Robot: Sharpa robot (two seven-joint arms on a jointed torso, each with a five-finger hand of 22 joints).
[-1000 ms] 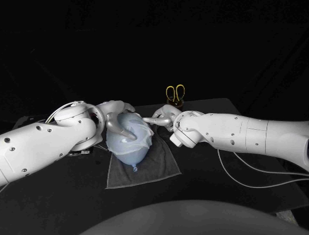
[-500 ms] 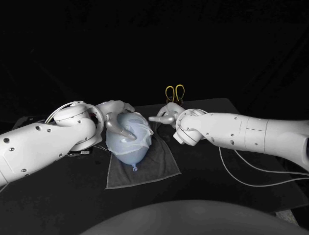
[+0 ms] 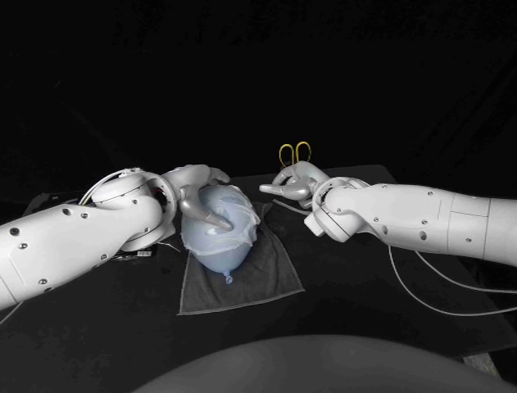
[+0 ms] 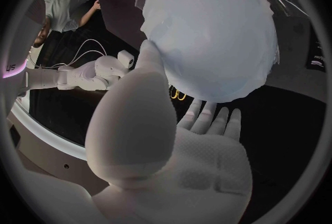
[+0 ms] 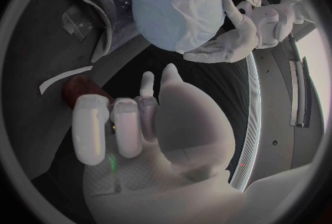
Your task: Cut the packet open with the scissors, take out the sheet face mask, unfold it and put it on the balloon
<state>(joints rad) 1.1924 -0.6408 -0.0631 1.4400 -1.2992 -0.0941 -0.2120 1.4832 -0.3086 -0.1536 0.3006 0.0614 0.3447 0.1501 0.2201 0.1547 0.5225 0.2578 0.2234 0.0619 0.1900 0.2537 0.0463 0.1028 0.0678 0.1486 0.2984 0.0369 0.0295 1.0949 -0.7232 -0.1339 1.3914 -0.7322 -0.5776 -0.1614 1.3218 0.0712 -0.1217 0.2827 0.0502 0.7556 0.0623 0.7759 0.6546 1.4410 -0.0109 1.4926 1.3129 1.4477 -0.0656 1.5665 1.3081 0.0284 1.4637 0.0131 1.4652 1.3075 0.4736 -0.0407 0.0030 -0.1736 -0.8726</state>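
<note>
At the centre of the bench (image 3: pixel 329 323), a grey towel (image 3: pixel 247 282) lies flat, and the balloon (image 3: pixel 215 241) rests on its far half with the knotted neck pointing to the near side. The sheet face mask (image 3: pixel 244 219) is draped over the upper and right side of the balloon; it sits in white folds and is not smooth against the surface.

Left hand (image 3: pixel 199 198): positioned at the far left of the balloon. The fingers (image 5: pixel 207 52) are extended and apart and lie flat against the balloon, with the thumb also touching it. The hand is not closed around anything.

Right hand (image 3: pixel 292 185): positioned to the right of the balloon and apart from it, just on the near side of the scissors. The hand is empty, with its fingers (image 5: pixel 118 124) side by side, curled in toward the palm, and the thumb set apart.

Scissors (image 3: pixel 293 154): yellow handles up, standing upright in a dark brown holder (image 5: pixel 79 94) at the far edge of the bench.

Other items in the right wrist view:
- a narrow white strip (image 5: pixel 63 80) lies on the bench near the holder
- a clear plastic piece (image 5: pixel 74 20) lies just beside the towel edge; whether it is the packet cannot be told
</note>
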